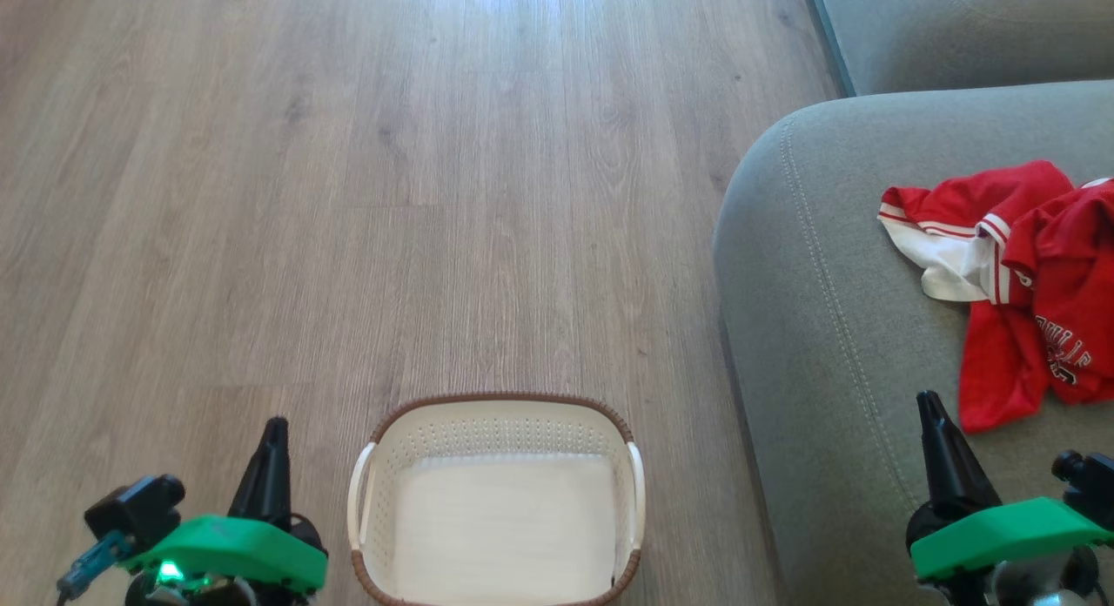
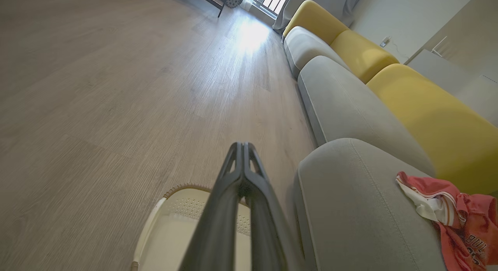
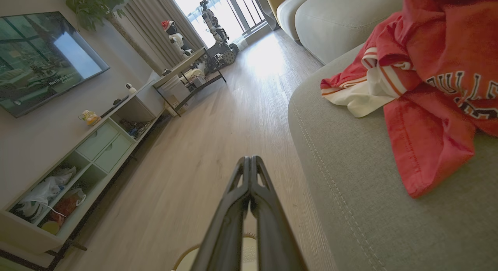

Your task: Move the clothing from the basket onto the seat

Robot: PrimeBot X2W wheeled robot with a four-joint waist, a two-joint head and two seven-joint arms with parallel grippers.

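Clothing (image 1: 1027, 275) lies crumpled on the seat (image 1: 827, 327), right of frame, and the basket (image 1: 500, 399) at bottom centre looks empty. Left gripper (image 1: 276, 432) and right gripper (image 1: 931, 410) are both pinched shut, holding nothing. The risk: the right one, near that red hem, could snag the slippery fabric and drag it off.

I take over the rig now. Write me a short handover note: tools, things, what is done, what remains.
Left tool: shut, empty, beside the white perforated plastic basket with brown rim.
Right tool: shut, empty, by the grey-green fabric seat cushion.
Red shiny clothing with white trim: crumpled on that cushion; basket is empty.
Done: nothing visible. Left: the transfer.
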